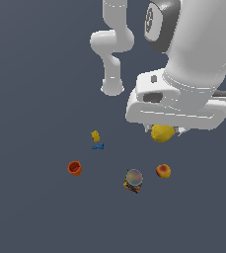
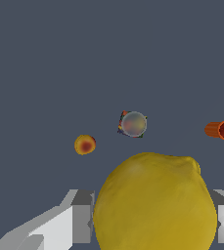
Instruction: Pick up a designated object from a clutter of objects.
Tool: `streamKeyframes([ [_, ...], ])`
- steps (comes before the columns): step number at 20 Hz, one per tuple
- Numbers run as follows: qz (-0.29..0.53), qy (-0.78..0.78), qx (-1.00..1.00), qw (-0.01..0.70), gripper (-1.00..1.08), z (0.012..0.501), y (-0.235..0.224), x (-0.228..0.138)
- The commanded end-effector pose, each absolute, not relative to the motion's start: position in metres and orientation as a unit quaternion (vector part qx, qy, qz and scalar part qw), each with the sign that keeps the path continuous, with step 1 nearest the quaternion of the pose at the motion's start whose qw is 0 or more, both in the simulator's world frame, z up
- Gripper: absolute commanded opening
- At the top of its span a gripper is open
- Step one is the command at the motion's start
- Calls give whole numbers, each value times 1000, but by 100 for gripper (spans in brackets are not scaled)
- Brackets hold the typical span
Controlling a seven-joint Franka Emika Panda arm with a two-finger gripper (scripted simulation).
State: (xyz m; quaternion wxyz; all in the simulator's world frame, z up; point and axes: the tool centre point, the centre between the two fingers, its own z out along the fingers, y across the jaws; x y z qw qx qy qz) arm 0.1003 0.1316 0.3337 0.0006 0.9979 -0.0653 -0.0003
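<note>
Exterior view: I see the gripper [image 1: 165, 131] closed around one lemon [image 1: 162, 133], held clear above the floor. Below lie one yellow block [image 1: 95, 136], one blue piece [image 1: 97, 146], one orange-red cup [image 1: 74, 168], one greyish ball [image 1: 133, 177], one red-yellow fruit [image 1: 163, 171].

Wrist view: fingers [image 2: 79, 217] flank the lemon [image 2: 155, 205] on both sides. No legible writing.

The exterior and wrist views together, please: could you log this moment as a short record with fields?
target: lemon
gripper: shut on the lemon, one finger on either side
lemon height: appears raised off the floor
left on floor: yellow block, blue piece, orange-red cup, greyish ball, red-yellow fruit
</note>
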Motion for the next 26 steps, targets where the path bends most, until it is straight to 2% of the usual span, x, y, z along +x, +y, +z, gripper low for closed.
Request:
streamKeyframes([
  [1, 0, -66, 998, 0, -100, 344, 144, 107],
  [12, 0, -65, 998, 0, -100, 377, 182, 130],
  [26, 0, -65, 998, 0, -100, 389, 197, 140],
])
